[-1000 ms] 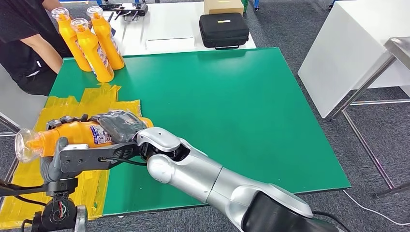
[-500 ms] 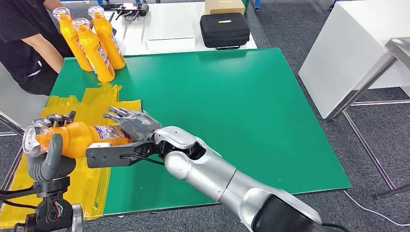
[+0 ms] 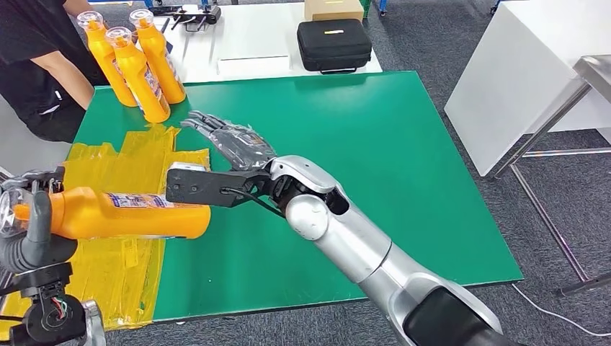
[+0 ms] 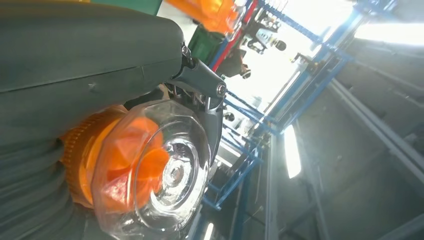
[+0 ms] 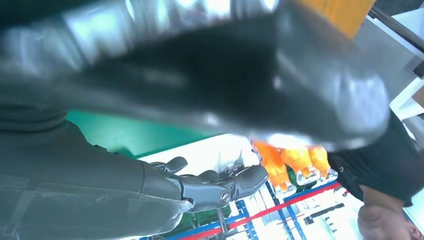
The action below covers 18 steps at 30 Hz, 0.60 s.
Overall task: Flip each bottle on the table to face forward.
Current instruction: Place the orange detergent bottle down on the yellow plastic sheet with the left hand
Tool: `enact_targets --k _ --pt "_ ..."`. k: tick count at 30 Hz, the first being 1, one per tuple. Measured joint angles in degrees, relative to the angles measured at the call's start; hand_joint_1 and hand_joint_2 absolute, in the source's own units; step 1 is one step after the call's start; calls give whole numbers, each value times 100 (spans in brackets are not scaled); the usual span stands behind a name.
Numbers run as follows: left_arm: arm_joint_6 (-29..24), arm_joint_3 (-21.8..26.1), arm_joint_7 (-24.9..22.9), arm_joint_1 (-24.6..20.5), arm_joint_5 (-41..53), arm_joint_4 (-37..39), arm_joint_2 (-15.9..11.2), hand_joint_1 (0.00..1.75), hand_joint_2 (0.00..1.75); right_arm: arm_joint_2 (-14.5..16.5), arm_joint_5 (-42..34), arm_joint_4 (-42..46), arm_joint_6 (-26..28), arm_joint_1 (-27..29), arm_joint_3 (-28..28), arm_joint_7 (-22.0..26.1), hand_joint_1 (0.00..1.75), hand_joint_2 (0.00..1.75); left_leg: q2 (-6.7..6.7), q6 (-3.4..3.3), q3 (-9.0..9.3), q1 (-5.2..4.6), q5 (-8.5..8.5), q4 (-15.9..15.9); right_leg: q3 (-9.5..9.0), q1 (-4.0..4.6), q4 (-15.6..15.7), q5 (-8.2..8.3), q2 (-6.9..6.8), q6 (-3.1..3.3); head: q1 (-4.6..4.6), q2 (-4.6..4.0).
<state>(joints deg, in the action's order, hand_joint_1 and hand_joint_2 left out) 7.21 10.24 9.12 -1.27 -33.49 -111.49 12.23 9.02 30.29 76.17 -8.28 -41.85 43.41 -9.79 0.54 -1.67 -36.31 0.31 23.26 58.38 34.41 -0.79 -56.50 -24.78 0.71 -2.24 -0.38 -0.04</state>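
Head view: left hand (image 3: 32, 234) grips a level bottle (image 3: 119, 214); right hand (image 3: 234, 140) splayed, empty.

- Orange bottle (image 3: 115, 214): clear cap, white label band; lying horizontal above the yellow-taped near left corner of the green table (image 3: 346, 144); cap end gripped in left hand (image 3: 32, 234)
- Three orange bottles (image 3: 133, 61): clear-capped; upright, clustered at far left corner

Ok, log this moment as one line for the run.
left hand: holds orange bottle by neck, lying sideways over yellow tape | right hand: open, above green table | three bottles standing at far corner
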Motion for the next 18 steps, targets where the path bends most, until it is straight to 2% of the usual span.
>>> enact_targets --k 18 --pt "-4 250 -68 -9 185 -124 139 175 175 -23 -44 106 -2 0 -85 6 0 0 1 0 0 -1 0 0 -1 -1 0 0 0 0 1 0"
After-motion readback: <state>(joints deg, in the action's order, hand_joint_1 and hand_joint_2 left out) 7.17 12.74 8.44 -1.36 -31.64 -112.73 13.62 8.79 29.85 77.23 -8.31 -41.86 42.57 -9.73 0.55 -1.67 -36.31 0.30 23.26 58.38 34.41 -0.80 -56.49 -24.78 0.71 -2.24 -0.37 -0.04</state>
